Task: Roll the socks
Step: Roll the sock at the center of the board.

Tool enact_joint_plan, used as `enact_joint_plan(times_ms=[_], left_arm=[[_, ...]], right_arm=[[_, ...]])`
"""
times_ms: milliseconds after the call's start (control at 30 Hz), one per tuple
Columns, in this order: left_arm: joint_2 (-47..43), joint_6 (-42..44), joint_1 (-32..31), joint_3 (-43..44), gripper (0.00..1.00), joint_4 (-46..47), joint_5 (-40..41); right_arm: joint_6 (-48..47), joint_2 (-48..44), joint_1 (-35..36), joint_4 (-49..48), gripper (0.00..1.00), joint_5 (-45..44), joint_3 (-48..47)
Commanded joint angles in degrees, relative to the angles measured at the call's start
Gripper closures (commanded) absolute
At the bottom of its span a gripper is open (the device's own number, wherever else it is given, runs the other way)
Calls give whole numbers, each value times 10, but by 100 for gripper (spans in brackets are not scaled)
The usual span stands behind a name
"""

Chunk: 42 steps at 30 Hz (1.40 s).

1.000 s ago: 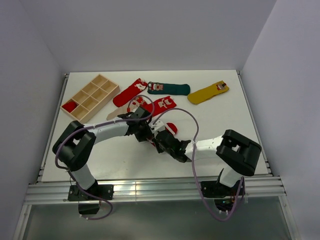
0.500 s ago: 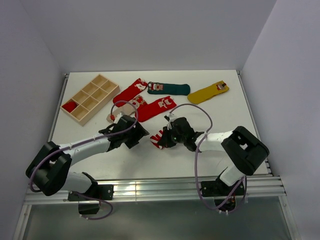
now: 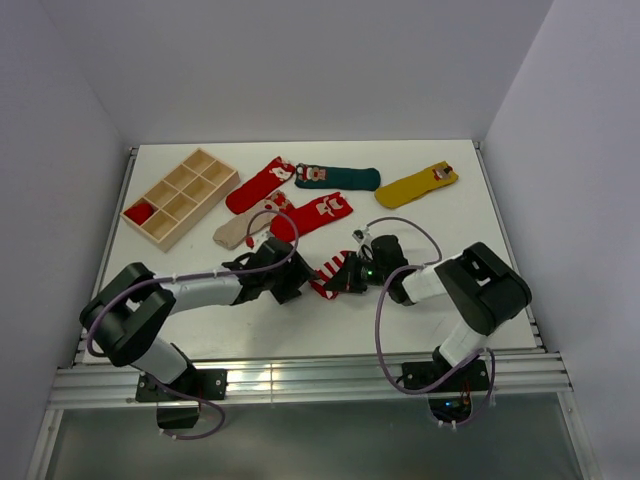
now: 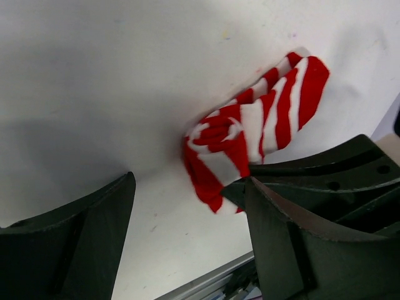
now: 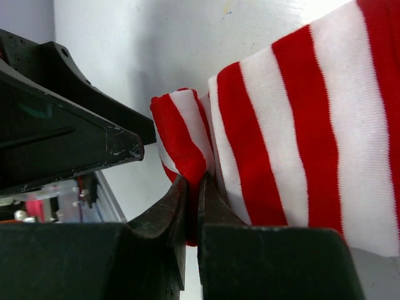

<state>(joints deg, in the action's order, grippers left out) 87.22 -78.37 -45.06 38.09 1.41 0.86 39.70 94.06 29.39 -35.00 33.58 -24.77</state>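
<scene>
- Right, nearest the arm bases: the right gripper [image 5: 195, 199] is pinched tight on a folded edge of the striped sock [image 5: 294, 125], jaws all but meeting through the cloth.
- Just left of the striped sock, the left gripper [image 3: 296, 284] is spread wide and holds nothing. The bundle lies just beside one of its fingers.
- The striped sock is half bunched on the table [image 3: 450, 230], so I'd call the roll begun, not finished.
- To do this well, turn the pinched fold over towards the loose end while the open gripper pins that end flat. Otherwise the soft knit will likely spring open.
- Just beyond the striped sock lie a beige sock [image 3: 238, 231] and a red sock [image 3: 312, 215].
- Further back from it are a second red sock [image 3: 258, 185], a dark green sock [image 3: 340, 178] and a mustard sock [image 3: 417, 186], all flat and unrolled.
- Far left of it sits a wooden tray [image 3: 198, 214].
</scene>
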Motion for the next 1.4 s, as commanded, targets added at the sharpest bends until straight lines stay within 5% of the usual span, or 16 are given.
enact_joint_plan(times_ms=[0,500,567,733,867,1067,1367], left_arm=[[28,-3,-8,40,25,27,-3],[123,5,-15,90,50,-13,-17],[131,8,-17,95,58,-12,-20],[129,23,-20,103,99,-31,-13],[121,29,-21,105,100,-47,-11],[119,39,-21,117,100,-56,12],[124,76,-20,164,100,-105,43]], right_arm=[[17,30,-15,23,100,7,29],[27,38,-42,-24,99,38,49],[25,27,-42,-30,98,40,50],[13,-15,-42,-7,84,35,44],[-12,-98,-42,60,64,11,18],[-67,-203,-42,267,59,-174,-49],[-96,-101,-46,305,59,-203,-120]])
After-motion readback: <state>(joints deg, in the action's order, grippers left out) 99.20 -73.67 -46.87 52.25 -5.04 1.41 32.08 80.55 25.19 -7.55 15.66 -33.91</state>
